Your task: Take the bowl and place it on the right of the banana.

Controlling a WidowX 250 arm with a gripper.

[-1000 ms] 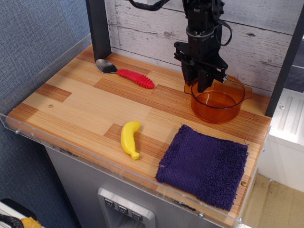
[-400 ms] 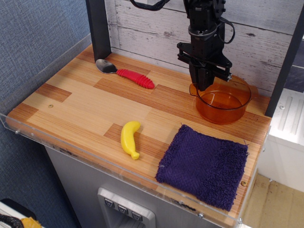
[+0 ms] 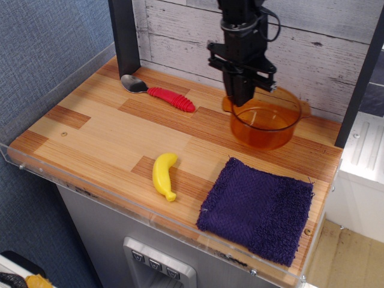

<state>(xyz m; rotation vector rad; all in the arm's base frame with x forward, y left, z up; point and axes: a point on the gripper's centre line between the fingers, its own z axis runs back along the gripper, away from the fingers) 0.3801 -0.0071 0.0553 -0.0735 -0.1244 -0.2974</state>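
Note:
The amber-orange translucent bowl hangs just above the back right of the wooden table top, tilted a little. My black gripper comes down from above and is shut on the bowl's left rim. The yellow banana lies near the front edge, left of the middle, well in front and to the left of the bowl.
A purple cloth lies at the front right, right next to the banana's right side. A spoon with a red handle lies at the back left. A black post stands at the back left, a plank wall behind. A clear rim runs along the table's edges.
The gripper has lifted the bowl off the table and carried it a little to the left. The banana, cloth and spoon have not moved.

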